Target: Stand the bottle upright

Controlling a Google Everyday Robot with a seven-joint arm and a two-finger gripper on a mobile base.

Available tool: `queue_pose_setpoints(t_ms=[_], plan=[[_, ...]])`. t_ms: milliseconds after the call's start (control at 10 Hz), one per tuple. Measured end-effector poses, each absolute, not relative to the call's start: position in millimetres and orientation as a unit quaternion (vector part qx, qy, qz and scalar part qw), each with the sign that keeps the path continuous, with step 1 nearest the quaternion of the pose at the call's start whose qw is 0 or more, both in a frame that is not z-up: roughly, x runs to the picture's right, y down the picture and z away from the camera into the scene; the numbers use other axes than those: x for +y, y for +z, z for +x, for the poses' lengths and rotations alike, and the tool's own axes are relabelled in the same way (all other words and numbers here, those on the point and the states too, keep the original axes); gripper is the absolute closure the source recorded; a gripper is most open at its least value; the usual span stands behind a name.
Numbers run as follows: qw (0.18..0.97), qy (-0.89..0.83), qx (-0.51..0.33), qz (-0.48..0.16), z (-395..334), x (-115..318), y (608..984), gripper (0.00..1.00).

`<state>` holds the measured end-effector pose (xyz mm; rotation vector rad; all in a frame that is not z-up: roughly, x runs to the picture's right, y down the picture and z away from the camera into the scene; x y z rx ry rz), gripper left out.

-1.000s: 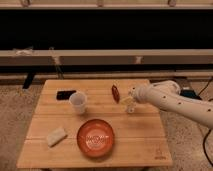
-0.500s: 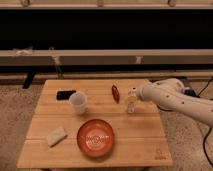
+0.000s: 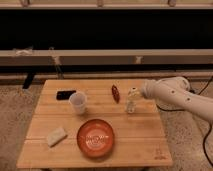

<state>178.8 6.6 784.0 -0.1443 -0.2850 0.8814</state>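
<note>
With the small plastic bottle (image 3: 130,105) looking upright at the wooden table's (image 3: 140,135) three o'clock edge, we cannot tell the gripper's state above its cap, so we retreat straight up

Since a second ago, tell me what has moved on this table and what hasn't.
The arm has drawn back slightly toward the right, so the gripper now sits just above the bottle, which stands upright on the table. It does not grip the bottle. The white cup, red bowl, black phone, sponge and small red object stayed put.
</note>
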Motion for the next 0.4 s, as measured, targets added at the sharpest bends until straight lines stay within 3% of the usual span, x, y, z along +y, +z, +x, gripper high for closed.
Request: queue_pose_setpoints(t_ms=[400], plan=[[0.892, 0.425, -0.138, -0.07, 178.5, 6.9, 784.3, 0.2]])
